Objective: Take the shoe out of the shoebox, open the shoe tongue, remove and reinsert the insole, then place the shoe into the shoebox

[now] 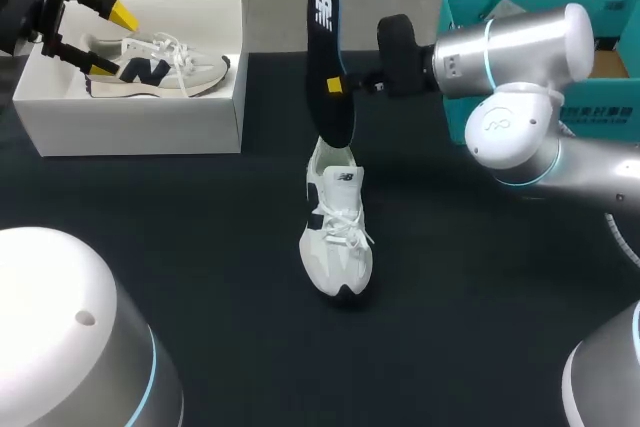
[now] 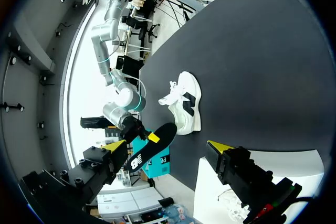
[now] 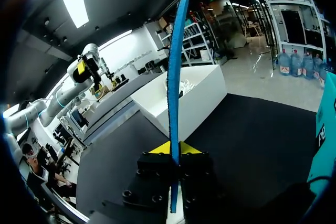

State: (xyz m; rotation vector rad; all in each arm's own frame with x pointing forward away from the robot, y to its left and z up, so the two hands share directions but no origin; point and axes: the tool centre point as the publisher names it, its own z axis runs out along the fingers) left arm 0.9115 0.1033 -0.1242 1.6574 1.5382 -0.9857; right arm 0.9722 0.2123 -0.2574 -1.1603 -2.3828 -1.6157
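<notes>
A white shoe (image 1: 336, 237) (image 2: 185, 102) stands on the black table, toe toward the near edge. My right gripper (image 1: 337, 84) (image 3: 172, 148) is shut on a black insole (image 1: 331, 65) (image 3: 175, 93) (image 2: 151, 148), held upright above the shoe's heel opening. The insole's lower end is at or just inside the opening. A white shoebox (image 1: 130, 72) (image 3: 184, 98) (image 2: 252, 184) at the far left holds a second shoe (image 1: 160, 67) with a dark N. My left gripper (image 1: 100, 39) (image 2: 168, 153) hangs open above that box, holding nothing.
A teal box (image 1: 540, 42) (image 3: 325, 140) stands at the far right behind my right arm. Bare black tabletop (image 1: 200, 277) lies around the shoe and toward the near edge.
</notes>
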